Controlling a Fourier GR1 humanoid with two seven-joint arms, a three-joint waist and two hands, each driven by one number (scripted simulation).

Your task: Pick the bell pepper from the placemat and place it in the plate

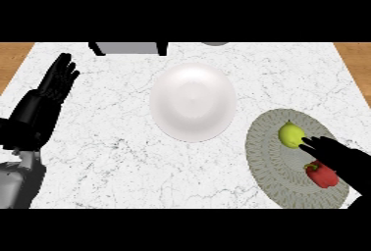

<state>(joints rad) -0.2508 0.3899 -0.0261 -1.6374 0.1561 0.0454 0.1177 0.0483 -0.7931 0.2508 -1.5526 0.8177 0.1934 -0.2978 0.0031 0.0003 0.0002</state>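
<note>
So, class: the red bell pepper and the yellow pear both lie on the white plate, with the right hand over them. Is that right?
Not quite. In the head view the bell pepper and pear lie on the grey placemat, not the white plate. The right hand is over them.

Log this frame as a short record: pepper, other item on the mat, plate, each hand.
bell pepper: red, on the placemat, partly under the right hand
pear: on the same mat, beyond the pepper
plate: white, mid-counter, left of the mat, nothing on it
right hand: over the mat, fingers extended, not closed on the pepper
left hand: open, resting at left edge
</note>
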